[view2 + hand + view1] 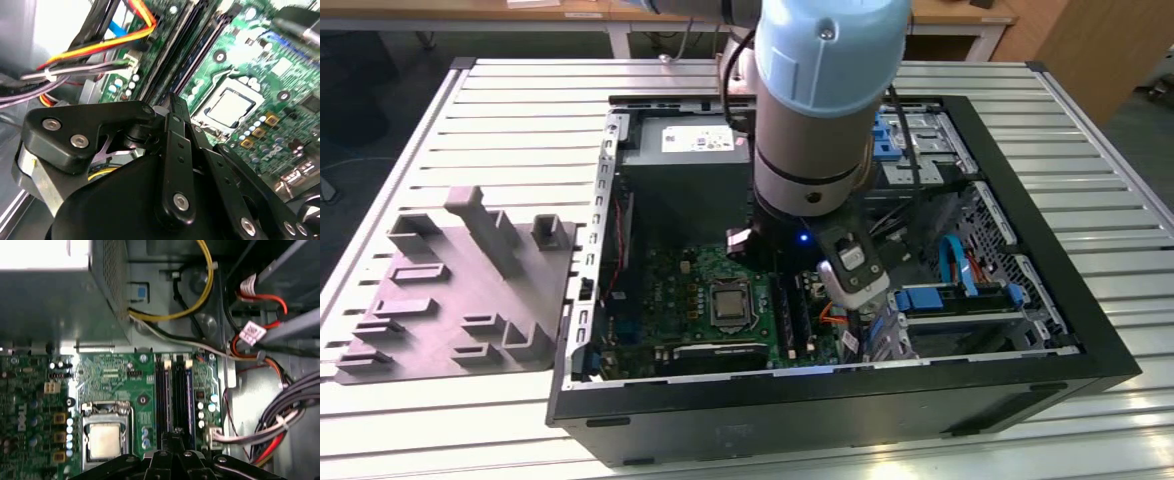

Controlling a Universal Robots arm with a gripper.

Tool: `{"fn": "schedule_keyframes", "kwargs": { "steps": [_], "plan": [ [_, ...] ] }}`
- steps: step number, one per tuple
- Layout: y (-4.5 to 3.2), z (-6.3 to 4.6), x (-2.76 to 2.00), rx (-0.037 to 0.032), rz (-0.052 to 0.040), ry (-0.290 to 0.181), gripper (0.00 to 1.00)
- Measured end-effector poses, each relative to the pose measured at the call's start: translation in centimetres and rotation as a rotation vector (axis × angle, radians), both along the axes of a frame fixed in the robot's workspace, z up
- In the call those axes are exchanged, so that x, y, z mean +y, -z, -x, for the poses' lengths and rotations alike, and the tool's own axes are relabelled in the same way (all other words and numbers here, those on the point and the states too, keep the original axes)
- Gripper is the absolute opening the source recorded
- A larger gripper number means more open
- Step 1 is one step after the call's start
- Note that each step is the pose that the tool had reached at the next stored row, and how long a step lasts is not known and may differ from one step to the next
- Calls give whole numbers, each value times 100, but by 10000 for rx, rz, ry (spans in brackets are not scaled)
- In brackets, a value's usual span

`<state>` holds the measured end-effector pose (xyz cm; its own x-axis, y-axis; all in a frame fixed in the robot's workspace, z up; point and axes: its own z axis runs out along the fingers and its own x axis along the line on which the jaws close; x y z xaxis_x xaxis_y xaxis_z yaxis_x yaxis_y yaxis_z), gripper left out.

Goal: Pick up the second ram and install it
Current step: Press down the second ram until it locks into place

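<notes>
1. Slatted metal worktop [520, 110] carries an open computer case [1067, 330].
2. Second ram: I cannot pick it out among the motherboard's slots [175, 390].
3. Claw [172, 440] hovers over those slots, shut and empty.

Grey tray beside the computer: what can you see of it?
The grey tray looks like matte moulded plastic: a flat slab with raised blocks and rectangular pockets of several sizes, and a tall narrow upright near one edge. It lies flat on the slatted metal table, at the exterior view's left of the open computer case, close against its side; whether they touch I cannot tell.
</notes>
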<state>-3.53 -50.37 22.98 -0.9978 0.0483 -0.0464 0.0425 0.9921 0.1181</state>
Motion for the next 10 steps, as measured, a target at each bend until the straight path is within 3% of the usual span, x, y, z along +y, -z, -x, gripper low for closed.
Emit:
{"fn": "schedule_keyframes", "kwargs": {
  "steps": [6,10],
  "plan": [
    [0,0,-141,0,0,2,10],
    [1,1,-192,0,27,5,10]
  ]
}}
